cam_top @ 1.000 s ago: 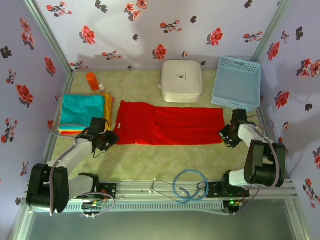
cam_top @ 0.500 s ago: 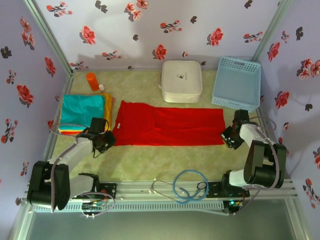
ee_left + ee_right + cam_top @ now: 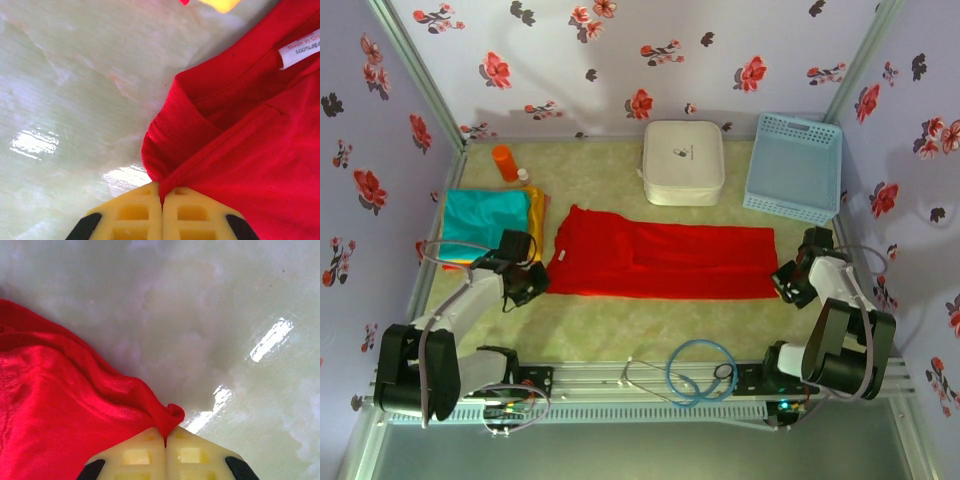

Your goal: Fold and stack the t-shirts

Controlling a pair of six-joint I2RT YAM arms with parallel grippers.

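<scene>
The left pincer (image 3: 161, 192) is now pressed together on the near corner of the red t-shirt (image 3: 250, 165) at its collar end, with the white label (image 3: 300, 47) just beyond it. A second ago it had not fully closed. The right pincer (image 3: 166, 437) is likewise clamped on a fold at the shirt's opposite near corner, and it has drawn outward, away from the left one. Between the two, the shirt lies on the surface (image 3: 620, 330) as a long band, a little longer and straighter than before. I judge that both ends are secured and the cloth is tensioned, ready to be let go and left lying flat. Beyond the left pincer, on its outer side, lies the folded stack (image 3: 485, 215), teal on top with orange and yellow edges, where the red one should end. The white case (image 3: 683, 162) and blue basket (image 3: 793, 165) sit well beyond the shirt.
</scene>
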